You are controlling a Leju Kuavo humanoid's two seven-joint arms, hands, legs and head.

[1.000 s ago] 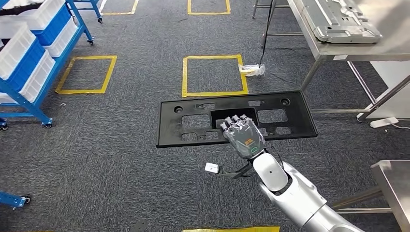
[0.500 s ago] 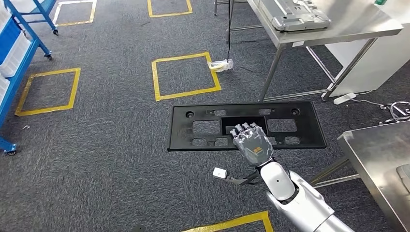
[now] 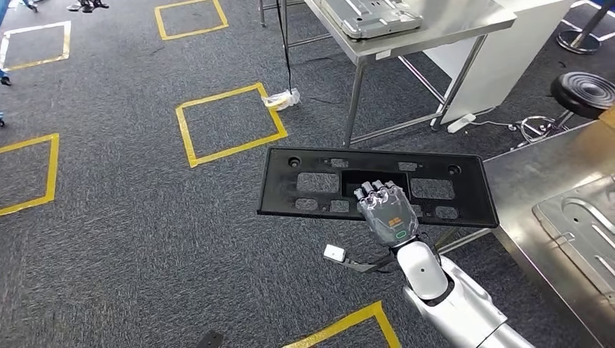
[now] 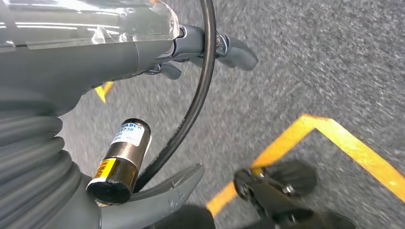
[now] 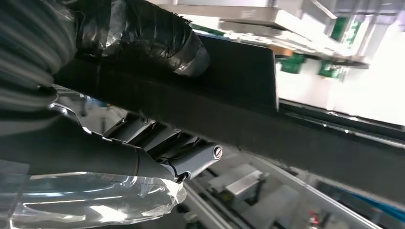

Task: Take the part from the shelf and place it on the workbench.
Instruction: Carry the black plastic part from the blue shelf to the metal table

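Observation:
The part is a long black plastic panel (image 3: 278,192) with several cut-outs, held flat above the carpet. My right hand (image 3: 384,206) grips its near long edge at the middle, fingers over the top. In the right wrist view the thumb (image 5: 143,33) presses one face of the panel (image 5: 267,124) and the fingers (image 5: 191,157) curl against the other. The steel workbench (image 3: 522,188) lies at the right, its corner just under the panel's right end. My left hand (image 4: 191,62) hangs above the carpet with nothing in it, fingers apart.
A stamped metal sheet (image 3: 580,225) lies on the near workbench. A second steel table (image 3: 435,29) with a metal part (image 3: 370,14) stands ahead, a black stool (image 3: 584,90) to its right. Yellow tape squares (image 3: 228,123) mark the grey carpet. A white camera sticks out on a bracket from my right wrist.
The camera has swung to the right: the blue shelf has left the picture and the near workbench has come in at the right. My right hand keeps its hold on the panel.

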